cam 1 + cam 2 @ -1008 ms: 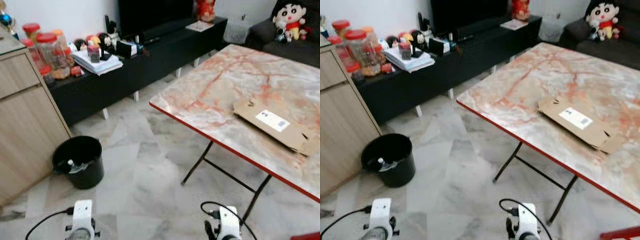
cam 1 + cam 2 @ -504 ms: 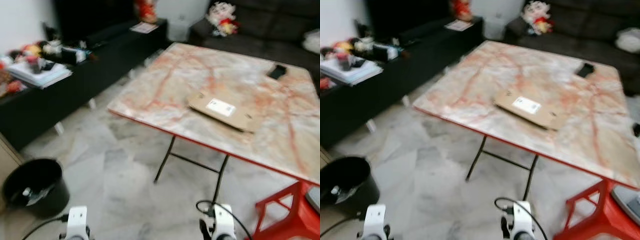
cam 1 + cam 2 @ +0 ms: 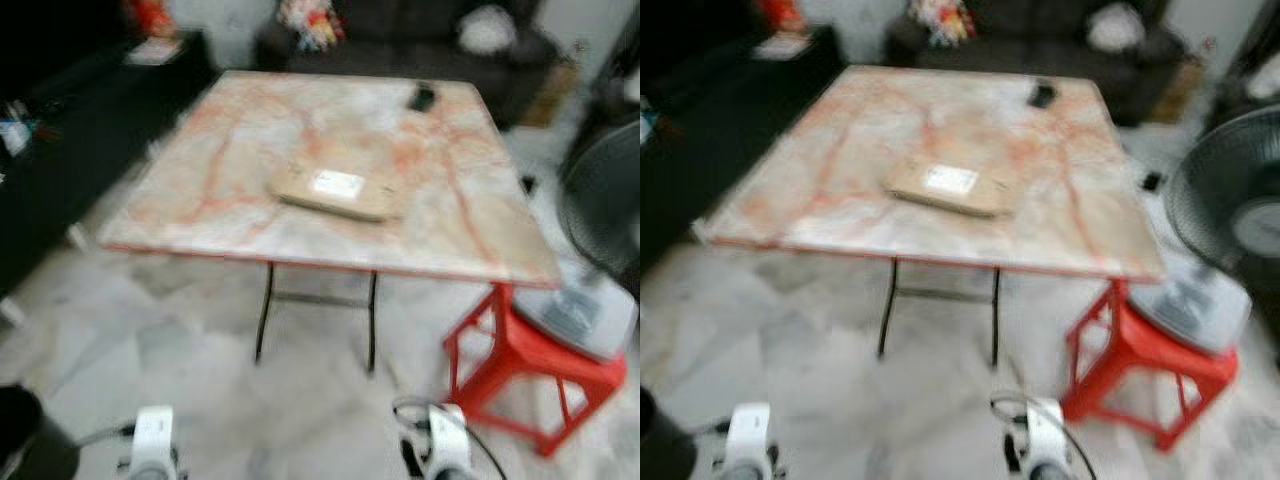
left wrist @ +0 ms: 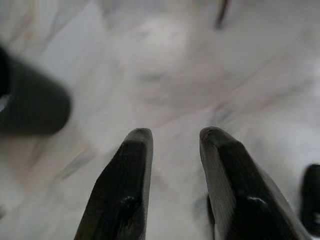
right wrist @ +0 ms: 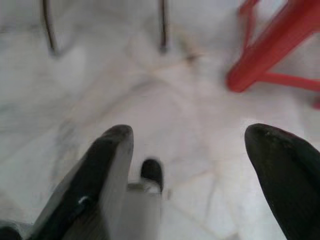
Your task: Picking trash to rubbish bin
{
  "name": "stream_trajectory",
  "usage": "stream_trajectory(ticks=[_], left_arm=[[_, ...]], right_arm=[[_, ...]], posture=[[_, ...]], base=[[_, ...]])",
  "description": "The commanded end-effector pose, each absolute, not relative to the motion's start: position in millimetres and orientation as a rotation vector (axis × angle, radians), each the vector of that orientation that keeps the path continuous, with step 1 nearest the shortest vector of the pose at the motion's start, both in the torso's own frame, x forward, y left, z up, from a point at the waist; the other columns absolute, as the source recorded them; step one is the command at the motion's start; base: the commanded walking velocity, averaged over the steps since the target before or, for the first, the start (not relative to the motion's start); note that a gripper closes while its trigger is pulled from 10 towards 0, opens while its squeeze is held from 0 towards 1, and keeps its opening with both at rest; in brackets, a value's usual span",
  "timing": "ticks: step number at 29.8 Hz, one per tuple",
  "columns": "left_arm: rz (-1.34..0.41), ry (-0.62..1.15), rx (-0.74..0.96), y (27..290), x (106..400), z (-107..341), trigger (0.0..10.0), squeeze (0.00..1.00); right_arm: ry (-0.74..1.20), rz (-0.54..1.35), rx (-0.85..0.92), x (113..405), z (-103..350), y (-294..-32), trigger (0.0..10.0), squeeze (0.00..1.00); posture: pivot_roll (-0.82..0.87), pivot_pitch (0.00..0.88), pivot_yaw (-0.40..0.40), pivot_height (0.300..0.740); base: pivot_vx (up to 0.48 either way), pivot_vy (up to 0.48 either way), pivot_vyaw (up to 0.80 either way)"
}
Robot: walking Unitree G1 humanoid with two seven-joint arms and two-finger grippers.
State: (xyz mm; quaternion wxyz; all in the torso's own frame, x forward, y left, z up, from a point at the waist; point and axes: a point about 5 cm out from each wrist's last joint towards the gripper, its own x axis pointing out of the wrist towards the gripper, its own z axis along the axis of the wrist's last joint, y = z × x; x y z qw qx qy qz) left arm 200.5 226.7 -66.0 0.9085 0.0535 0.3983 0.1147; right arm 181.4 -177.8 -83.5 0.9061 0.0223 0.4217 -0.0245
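A flattened brown cardboard package (image 3: 338,192) with a white label lies in the middle of the marble-topped folding table (image 3: 220,210). The black rubbish bin (image 3: 18,436) stands on the floor at the lower left corner of the eye views, and shows as a dark shape (image 4: 30,105) in the left wrist view. Both arms hang low over the tiled floor, well short of the table. My left gripper (image 4: 172,132) is open with nothing between its fingers. My right gripper (image 5: 189,131) is wide open over bare tiles near the table legs. The pictures are blurred.
A red plastic stool (image 3: 520,365) carrying a fan with a grey base (image 3: 578,315) stands at the table's right corner. A small black object (image 3: 421,97) lies at the table's far edge. A dark sofa (image 3: 420,30) runs behind, and a black console (image 3: 50,140) along the left.
The camera has swung to the right: the table is now in the centre, the bin has slid to the lower left corner, and the stool and fan have come into view. The arms hang as before.
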Motion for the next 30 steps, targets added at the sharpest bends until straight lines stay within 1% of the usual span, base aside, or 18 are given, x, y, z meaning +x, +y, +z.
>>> stream_trajectory(ticks=[1,5,7,12,16,17,19,20,22,26,27,28,30], left_arm=[[0.234,0.828,0.13,232,197,-66,10.0,0.0],[0.188,0.808,0.172,229,203,-64,10.0,0.0],[0.14,0.773,0.208,223,212,-59,10.0,0.0],[0.086,0.732,0.258,216,222,-54,10.0,0.0],[0.007,0.604,0.324,203,247,-37,10.0,0.0],[0.007,0.604,0.324,203,247,-37,10.0,0.0],[-0.021,0.516,0.327,195,264,-23,10.0,0.0],[-0.021,0.516,0.327,195,264,-23,10.0,0.0],[-0.036,0.47,0.328,191,273,-15,10.0,0.0],[-0.044,0.238,0.284,169,310,26,10.0,0.0],[-0.037,0.2,0.271,167,316,34,10.0,0.0],[-0.037,0.2,0.271,167,316,34,10.0,0.0],[-0.009,0.117,0.244,164,328,52,10.0,0.0]], right_arm=[[0.868,-0.043,0.06,183,-83,-171,10.0,0.0],[0.867,-0.043,0.059,183,-83,-172,10.0,0.0],[0.848,-0.04,0.068,186,-81,-171,10.0,0.0],[0.825,-0.037,0.074,191,-79,-170,10.0,0.0],[0.735,-0.009,0.068,211,-67,-168,10.0,0.0],[0.735,-0.009,0.068,211,-67,-168,10.0,0.0],[0.654,0.015,0.067,227,-55,-166,10.0,0.0],[0.654,0.015,0.067,227,-55,-166,10.0,0.0],[0.607,0.021,0.066,236,-48,-166,10.0,0.0],[0.343,0.053,0.061,282,-4,-162,10.0,0.0],[0.293,0.058,0.062,290,5,-161,10.0,0.0],[0.293,0.058,0.062,290,5,-161,10.0,0.0],[0.182,0.071,0.068,307,27,-158,10.0,0.0]], posture=[[-0.04,0.007,-0.003,0.74],[-0.04,0.007,-0.003,0.74],[-0.04,0.005,-0.002,0.74],[-0.04,0.004,-0.003,0.74],[-0.04,0.003,-0.01,0.74],[-0.04,0.003,-0.01,0.74],[-0.04,0.001,-0.012,0.74],[-0.04,0.001,-0.012,0.74],[-0.04,0.001,-0.012,0.74],[-0.04,0.0,-0.013,0.74],[-0.04,0.0,-0.013,0.74],[-0.04,0.0,-0.013,0.74],[-0.05,0.0,-0.015,0.74]], base=[[0.0,0.0,-0.76],[0.0,0.0,-0.76],[0.0,0.0,-0.43],[0.0,0.0,0.0],[0.0,0.0,0.0],[0.0,0.0,0.0],[0.0,0.0,0.0],[0.0,0.0,0.0],[0.0,0.0,0.0],[0.0,0.0,0.0],[0.0,0.0,0.0],[0.0,0.0,0.0],[0.0,0.0,0.0]])
